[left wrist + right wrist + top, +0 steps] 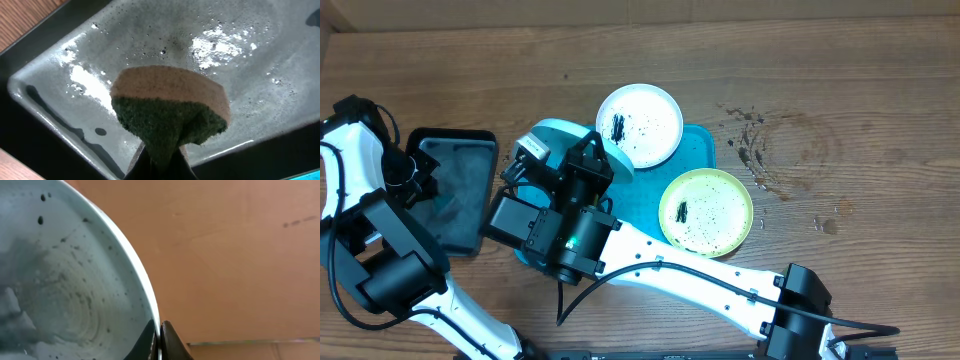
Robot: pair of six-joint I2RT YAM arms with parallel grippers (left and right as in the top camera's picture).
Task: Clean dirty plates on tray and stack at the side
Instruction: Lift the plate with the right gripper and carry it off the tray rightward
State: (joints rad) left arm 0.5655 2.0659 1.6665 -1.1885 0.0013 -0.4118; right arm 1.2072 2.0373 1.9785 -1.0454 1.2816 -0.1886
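Observation:
My right gripper (588, 165) (159, 330) is shut on the rim of the light blue plate (560, 133) (60, 290) and holds it tilted over the left end of the turquoise tray (702, 150). The plate face shows dark specks and wet smears. The white plate (645, 125) lies at the tray's back and the yellow-green plate (710, 212) at its right front, both with black specks. My left gripper (420, 178) (159, 161) is shut on a green-and-tan sponge (167, 107) above the black tray's wet grey inside.
The black tray (450, 137) (285, 155) stands left of the turquoise tray, close to both arms. Dark specks and a wet ring (760, 150) mark the wooden table at the right. My right arm crosses the table front from the lower right.

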